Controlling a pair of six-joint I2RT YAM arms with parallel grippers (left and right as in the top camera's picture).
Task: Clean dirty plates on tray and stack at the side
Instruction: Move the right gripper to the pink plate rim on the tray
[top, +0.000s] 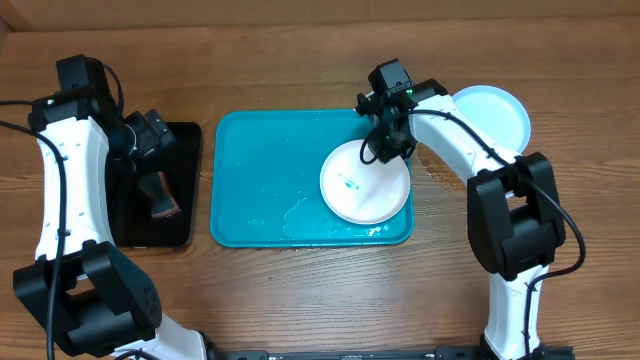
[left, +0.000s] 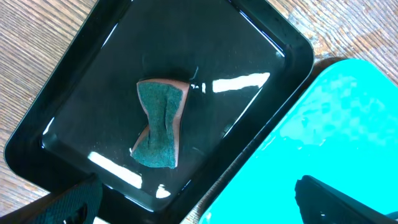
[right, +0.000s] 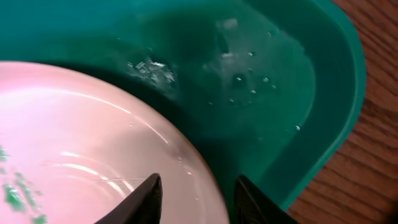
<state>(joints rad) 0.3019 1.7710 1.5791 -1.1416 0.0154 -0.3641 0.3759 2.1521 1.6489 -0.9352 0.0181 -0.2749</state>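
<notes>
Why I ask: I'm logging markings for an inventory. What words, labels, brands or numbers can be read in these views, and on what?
None: no readable text, number or sign shows in any view.
The turquoise tray, black tray, white plate, light blue plate and sponge carry no print.
The arms show no legible label from overhead.

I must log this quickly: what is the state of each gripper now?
Left gripper: open, holding nothing.
Right gripper: open, straddling the rim of the white plate.
</notes>
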